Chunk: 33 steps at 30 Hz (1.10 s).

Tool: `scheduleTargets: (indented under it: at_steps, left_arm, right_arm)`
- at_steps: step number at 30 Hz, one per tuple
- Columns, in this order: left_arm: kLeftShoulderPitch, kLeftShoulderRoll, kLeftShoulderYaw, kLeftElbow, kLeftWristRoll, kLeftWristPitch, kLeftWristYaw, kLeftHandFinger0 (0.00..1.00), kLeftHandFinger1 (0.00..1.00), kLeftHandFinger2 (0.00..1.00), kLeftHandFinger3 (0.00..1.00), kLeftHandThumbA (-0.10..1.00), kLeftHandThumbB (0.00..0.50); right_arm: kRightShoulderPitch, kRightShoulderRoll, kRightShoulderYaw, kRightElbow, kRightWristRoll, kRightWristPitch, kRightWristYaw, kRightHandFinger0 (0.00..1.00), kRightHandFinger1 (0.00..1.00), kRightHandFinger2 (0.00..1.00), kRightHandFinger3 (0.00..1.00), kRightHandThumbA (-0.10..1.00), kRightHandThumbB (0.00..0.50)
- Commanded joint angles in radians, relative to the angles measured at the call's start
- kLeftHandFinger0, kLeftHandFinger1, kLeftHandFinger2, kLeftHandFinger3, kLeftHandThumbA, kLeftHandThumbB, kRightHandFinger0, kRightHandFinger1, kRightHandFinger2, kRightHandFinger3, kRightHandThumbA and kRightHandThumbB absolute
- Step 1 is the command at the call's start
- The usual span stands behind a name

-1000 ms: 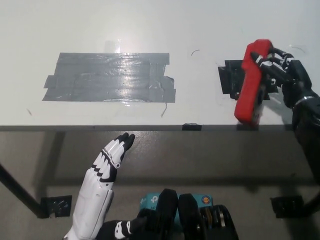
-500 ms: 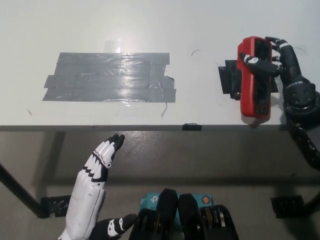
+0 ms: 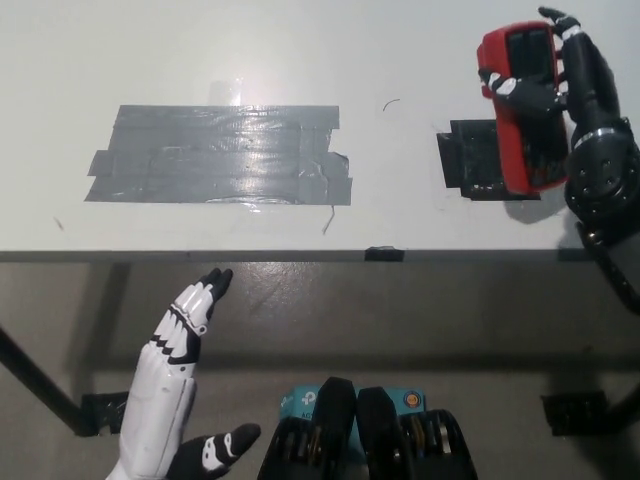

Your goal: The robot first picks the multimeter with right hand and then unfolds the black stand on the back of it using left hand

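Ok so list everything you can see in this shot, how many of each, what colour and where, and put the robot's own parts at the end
table: one, white, fills the upper half of the view
tape patch: one, grey, stuck flat on the table left of centre
black patch: one, black, on the table near its front right edge, partly under the multimeter
multimeter: one, red with a black back, at far right, held over the table
right hand: one, black, at upper right, closed around the multimeter
left hand: one, white, at lower left below the table edge, open and holding nothing
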Motion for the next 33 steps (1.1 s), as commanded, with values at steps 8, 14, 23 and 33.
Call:
scheduleTargets:
  at_steps: [8,14,23,33]
  left_arm:
    - [0.005,0.022,0.034,-0.029,-0.035,-0.025,0.082,1.0,1.0,1.0,1.0,1.0,0.147]
    - [0.008,0.023,0.038,-0.032,-0.032,-0.025,0.081,1.0,1.0,1.0,1.0,1.0,0.141]
    - [-0.006,0.029,0.044,-0.033,-0.026,-0.025,0.082,1.0,1.0,1.0,1.0,1.0,0.123]
    - [-0.016,0.032,0.042,-0.024,-0.046,-0.025,0.08,1.0,1.0,1.0,1.0,1.0,0.113]
  right_arm:
    - [-0.118,-0.084,0.016,0.104,-0.242,-0.272,0.072,0.07,0.51,0.87,0.92,-0.1,0.164]
    - [-0.111,-0.087,-0.005,0.098,-0.224,-0.194,0.212,1.0,1.0,1.0,1.0,0.23,0.298]
    - [-0.093,-0.092,-0.03,0.087,-0.26,-0.247,0.297,1.0,1.0,1.0,1.0,0.3,0.359]
    - [-0.074,-0.09,-0.103,0.029,-0.269,-0.268,0.341,1.0,1.0,1.0,1.0,0.42,0.343]
